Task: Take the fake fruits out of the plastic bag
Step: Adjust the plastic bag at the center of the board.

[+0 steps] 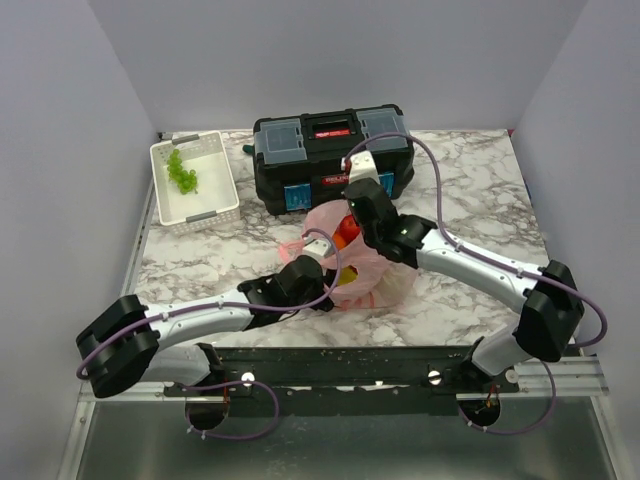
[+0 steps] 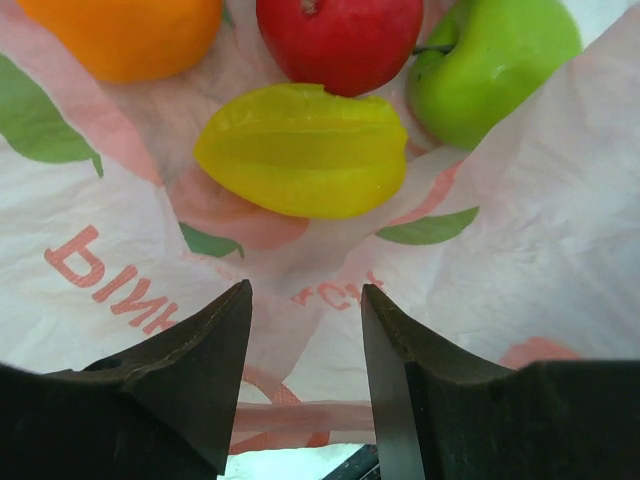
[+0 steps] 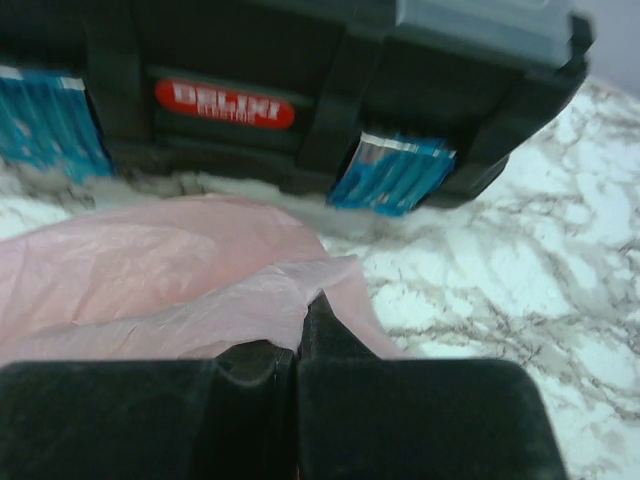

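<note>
The pink plastic bag (image 1: 372, 282) lies on the marble table in front of the toolbox, its mouth turned toward the left arm. In the left wrist view I look into the plastic bag (image 2: 560, 240) at an orange (image 2: 130, 35), a red apple (image 2: 340, 40), a green apple (image 2: 490, 60) and a yellow ridged fruit (image 2: 305, 150). My left gripper (image 2: 305, 290) is open at the bag's mouth, the bag's film lying across the gap between its fingers. At the bag's far edge, my right gripper (image 3: 305, 320) is shut on a fold of the pink film (image 3: 200, 290).
A black toolbox (image 1: 330, 155) stands right behind the bag, close to the right gripper. A white slotted basket (image 1: 220, 200) holding light green grapes (image 1: 182, 172) sits at the back left. Grey walls close in the table on three sides.
</note>
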`<move>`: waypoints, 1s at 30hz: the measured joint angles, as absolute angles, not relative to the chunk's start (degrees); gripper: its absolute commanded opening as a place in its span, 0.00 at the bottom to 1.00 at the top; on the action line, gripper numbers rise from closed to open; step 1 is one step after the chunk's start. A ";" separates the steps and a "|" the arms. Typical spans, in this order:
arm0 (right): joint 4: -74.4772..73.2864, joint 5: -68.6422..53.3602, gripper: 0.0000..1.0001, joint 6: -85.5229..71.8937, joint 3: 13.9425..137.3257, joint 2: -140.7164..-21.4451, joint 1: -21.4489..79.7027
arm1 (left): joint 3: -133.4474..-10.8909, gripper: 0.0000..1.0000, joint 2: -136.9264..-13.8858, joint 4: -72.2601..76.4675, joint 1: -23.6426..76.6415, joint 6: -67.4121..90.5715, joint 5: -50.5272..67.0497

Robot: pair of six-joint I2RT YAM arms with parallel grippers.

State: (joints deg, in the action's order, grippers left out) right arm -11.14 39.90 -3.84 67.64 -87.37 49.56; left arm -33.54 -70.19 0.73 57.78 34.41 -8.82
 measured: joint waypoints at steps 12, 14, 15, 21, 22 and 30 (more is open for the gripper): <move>-13.41 37.47 0.45 -1.23 74.59 -85.21 49.56 | -30.72 0.66 -70.32 1.28 57.78 34.46 -6.39; -15.66 36.69 0.75 -3.03 74.89 -85.21 49.56 | -30.70 0.69 -67.79 1.21 57.78 34.09 -5.04; -17.10 36.25 0.88 -4.12 74.96 -85.19 49.56 | -30.87 0.70 -66.26 1.08 57.76 33.71 -4.38; -28.34 28.45 1.00 -11.27 75.66 -83.99 49.56 | -33.85 0.79 -59.70 -0.21 57.65 31.57 -1.58; -30.26 27.16 1.00 -12.93 76.16 -83.55 49.56 | -34.74 0.80 -58.41 -0.62 57.43 31.27 -1.13; -39.57 18.92 1.00 -24.21 77.80 -73.65 49.56 | -40.12 0.84 -50.65 -8.45 56.40 28.40 0.99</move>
